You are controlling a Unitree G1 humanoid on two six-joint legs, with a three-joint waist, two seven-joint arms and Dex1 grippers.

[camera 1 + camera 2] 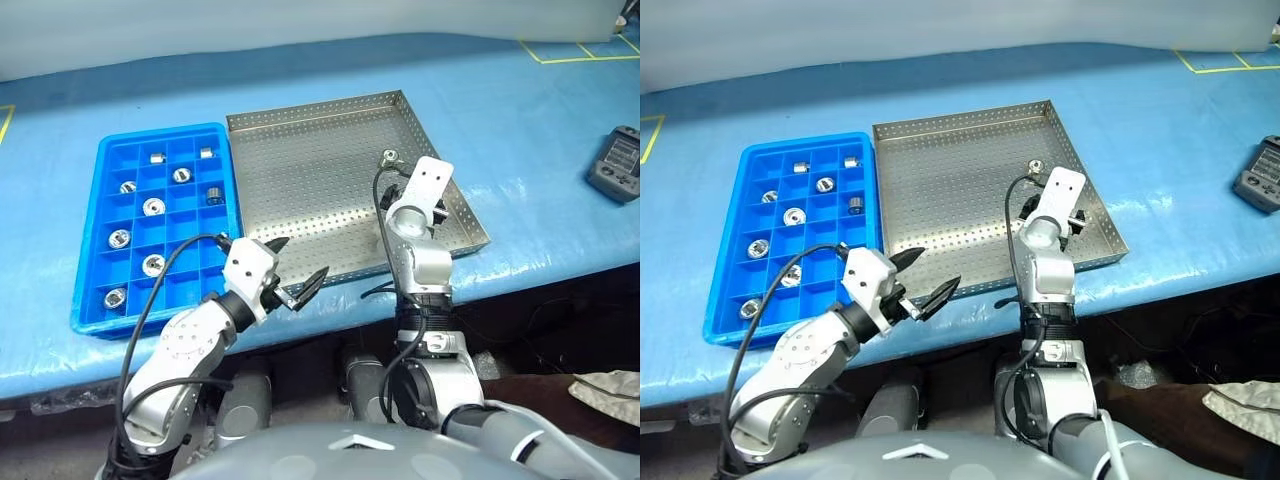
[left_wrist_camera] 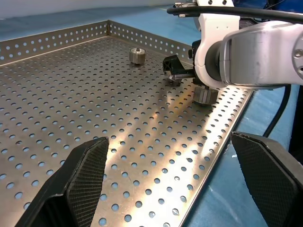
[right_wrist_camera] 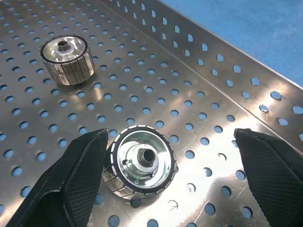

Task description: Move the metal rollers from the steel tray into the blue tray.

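Observation:
The steel tray lies in the middle of the blue table, with the blue tray touching its left side. Several metal rollers sit in the blue tray's compartments. Three rollers remain on the steel tray's right side. One roller lies flange-up between my right gripper's open fingers, close to one finger. Another roller stands a little beyond it, also seen in the head view. My left gripper is open and empty over the steel tray's front rim.
A dark handheld controller lies on the table at the far right. Yellow tape lines mark the back right of the table. The steel tray's raised rim runs close beside the right gripper.

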